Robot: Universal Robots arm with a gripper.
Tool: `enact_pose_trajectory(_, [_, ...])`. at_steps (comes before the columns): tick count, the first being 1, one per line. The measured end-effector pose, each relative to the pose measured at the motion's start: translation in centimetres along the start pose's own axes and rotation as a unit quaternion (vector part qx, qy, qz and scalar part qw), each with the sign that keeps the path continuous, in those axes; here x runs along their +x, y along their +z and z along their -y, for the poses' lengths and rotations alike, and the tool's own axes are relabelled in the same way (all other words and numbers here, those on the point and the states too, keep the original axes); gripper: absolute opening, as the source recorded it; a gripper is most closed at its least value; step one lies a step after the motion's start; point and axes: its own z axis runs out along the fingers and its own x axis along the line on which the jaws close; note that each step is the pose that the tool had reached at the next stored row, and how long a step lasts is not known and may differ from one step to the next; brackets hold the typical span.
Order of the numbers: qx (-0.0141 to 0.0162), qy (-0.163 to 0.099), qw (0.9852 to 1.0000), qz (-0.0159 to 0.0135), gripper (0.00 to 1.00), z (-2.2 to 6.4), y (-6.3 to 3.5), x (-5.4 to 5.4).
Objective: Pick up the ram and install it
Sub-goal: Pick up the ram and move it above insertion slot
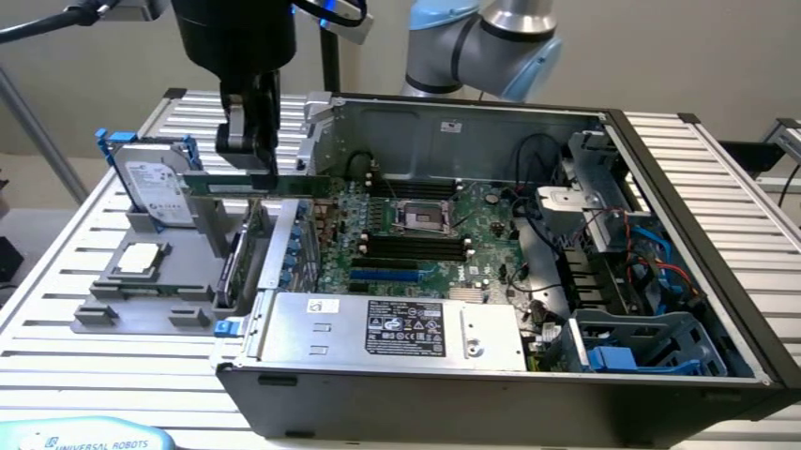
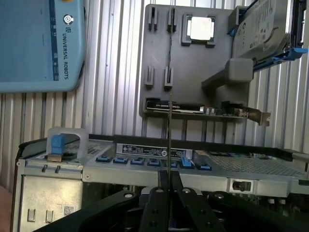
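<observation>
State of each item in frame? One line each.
ram: held in the air, level, outside any slot
gripper: shut on the ram
computer case: open, inside exposed
memory slots: look empty
processor chip: flat on gray holder
hard drive: upright in the holder

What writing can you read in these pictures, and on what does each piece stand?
"UNIVERSAL ROBOTS": on the blue tablet.
Power supply label: too small to read.
Hard drive label: too small to read.
</observation>
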Motion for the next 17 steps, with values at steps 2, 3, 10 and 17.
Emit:
enact_pose_trajectory(2, [0.0, 0.0, 1.0, 0.0, 0.13, 0.84, -0.09, 0.0])
enact_pose_trajectory(3, [0.0, 0.0, 1.0, 0.0, 0.13, 1.26, -0.12, 0.0])
enact_pose_trajectory(10, [-0.0001, 0.0, 1.0, 0.0004, 0.13, 4.35, -0.28, -0.1])
enact_pose_trajectory(17, [-0.0012, 0.0, 1.0, 0.0009, 0.13, 7.33, -0.41, -0.3])
